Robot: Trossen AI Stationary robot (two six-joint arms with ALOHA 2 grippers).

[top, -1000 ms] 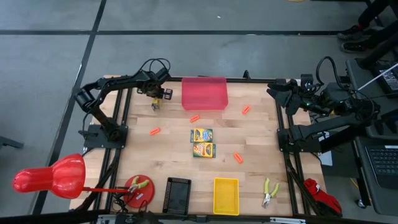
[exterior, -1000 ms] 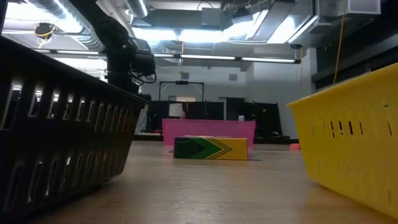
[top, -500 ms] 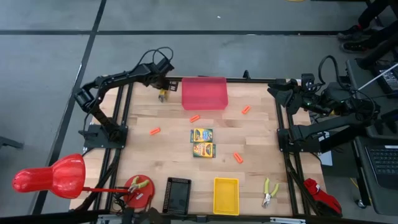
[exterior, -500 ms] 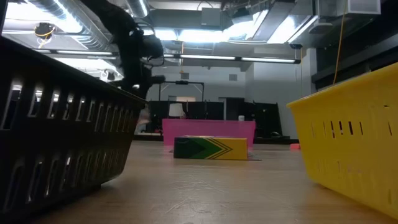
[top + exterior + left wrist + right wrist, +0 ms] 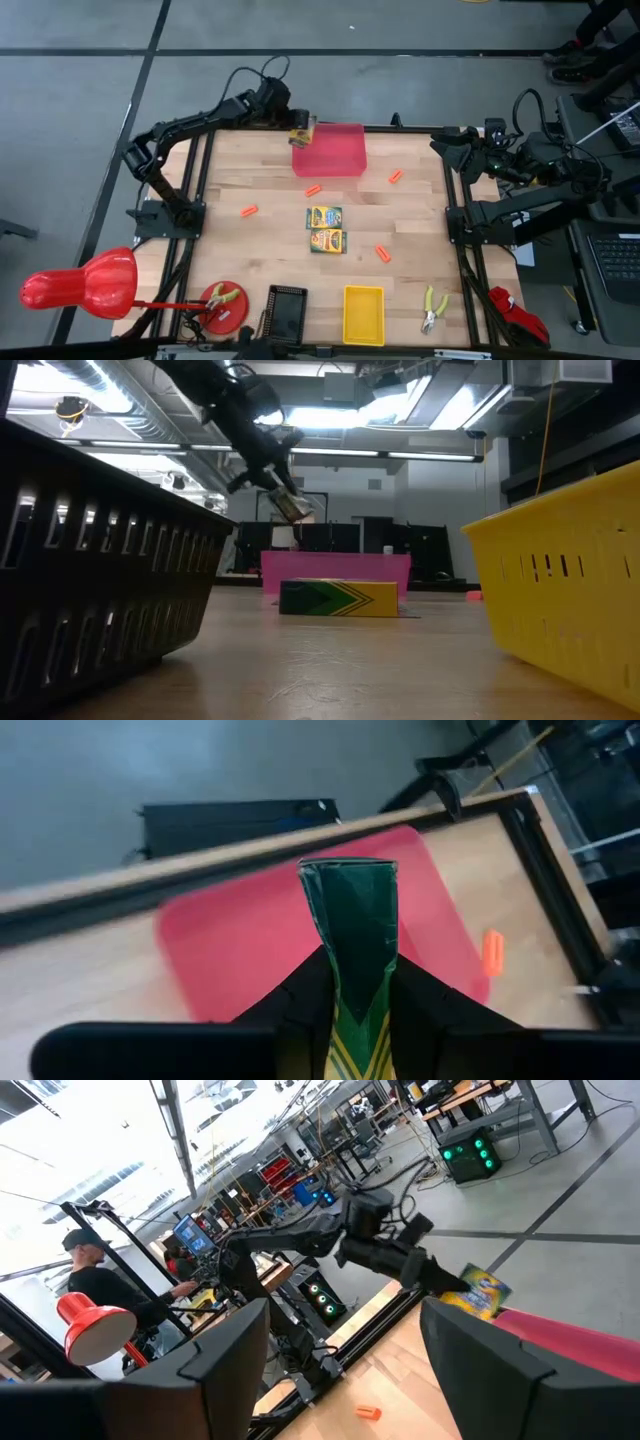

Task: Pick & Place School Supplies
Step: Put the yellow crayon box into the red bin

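The left gripper (image 5: 297, 130) is clamping its jaws on a crayon box (image 5: 352, 935), carrying it lengthwise out ahead above the pink bin's (image 5: 335, 152) far left corner, while the right gripper (image 5: 447, 146) is idling open.

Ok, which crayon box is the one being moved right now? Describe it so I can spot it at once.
Find the pink bin at the table's far edge. At its left corner the left gripper holds a small green-and-yellow crayon box up in the air. The other two crayon boxes lie flat side by side mid-table; this is the only one off the wood.
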